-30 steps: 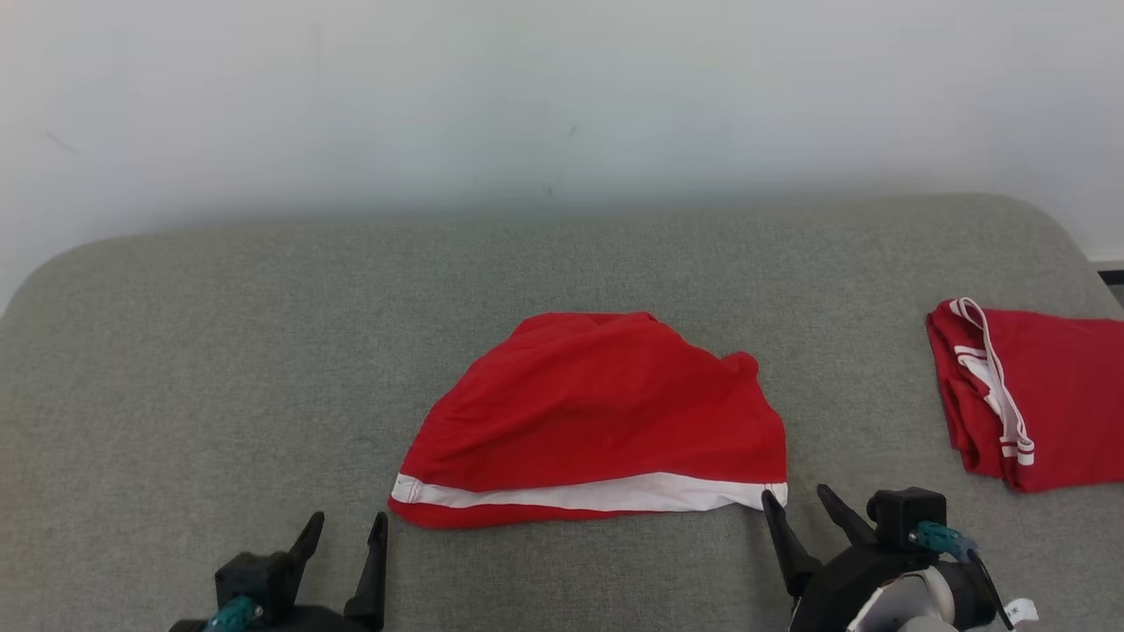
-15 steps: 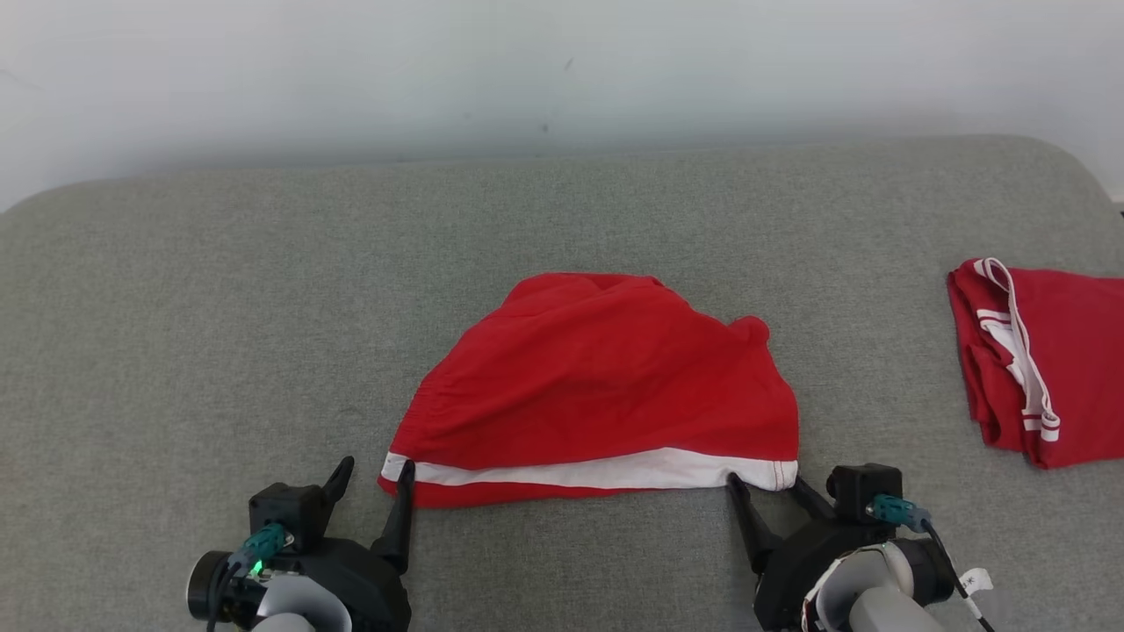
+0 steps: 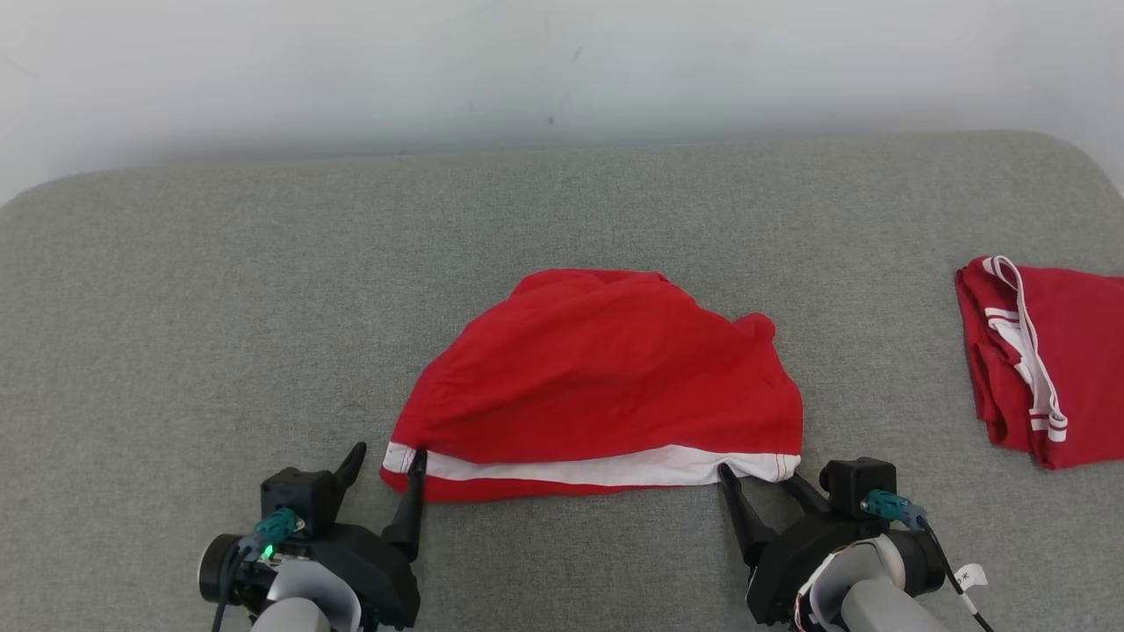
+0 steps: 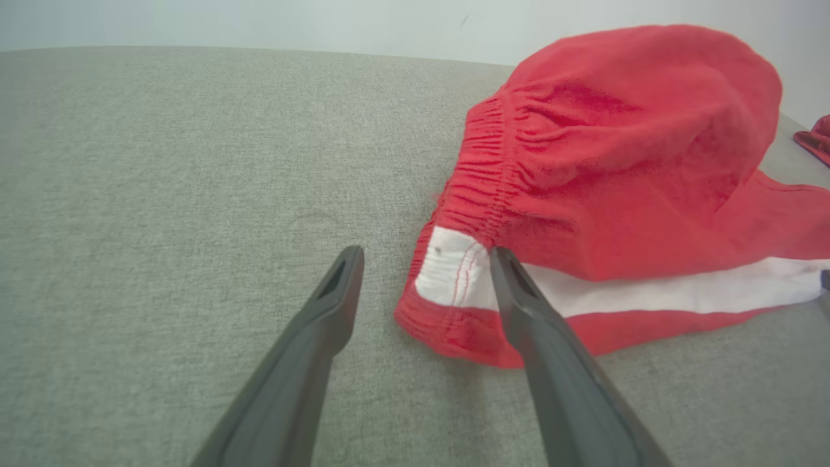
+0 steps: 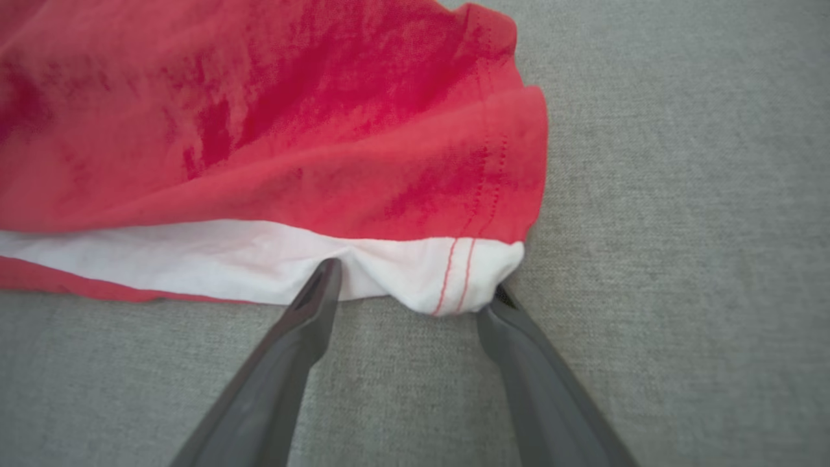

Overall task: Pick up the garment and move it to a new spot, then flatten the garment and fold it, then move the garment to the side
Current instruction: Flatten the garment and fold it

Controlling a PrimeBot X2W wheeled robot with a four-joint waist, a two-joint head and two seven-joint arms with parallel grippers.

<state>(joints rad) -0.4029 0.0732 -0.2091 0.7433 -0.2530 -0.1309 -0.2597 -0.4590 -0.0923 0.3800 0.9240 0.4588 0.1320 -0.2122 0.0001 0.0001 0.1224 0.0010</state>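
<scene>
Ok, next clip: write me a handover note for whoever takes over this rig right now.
Left gripper: open, fingers astride the near left corner of the red shorts, nothing gripped.
Right gripper: open, fingers astride the near right corner, at the white band.
Shorts: in the middle of the grey padded surface, humped and rumpled, not flat. A second red garment lies folded at the right edge.
Done: both grippers lined up on the near corners.
Left: close, flatten, fold, move aside. Whether the first relocation happened cannot be told.
</scene>
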